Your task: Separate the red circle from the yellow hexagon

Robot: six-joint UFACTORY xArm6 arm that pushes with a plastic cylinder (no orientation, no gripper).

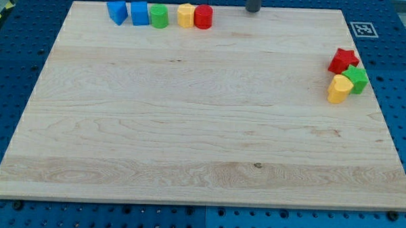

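Note:
The red circle (204, 16) stands at the view's top edge of the wooden board, touching the yellow hexagon (185, 15) on its left. My tip (252, 9) is at the view's top, to the right of the red circle and well apart from it. Only the rod's lower end shows.
A green circle (159, 16), a blue cube (139, 13) and a blue triangle (116, 11) line up left of the yellow hexagon. At the view's right edge a red star (344, 60), a green block (357, 79) and a yellow block (339, 88) cluster together.

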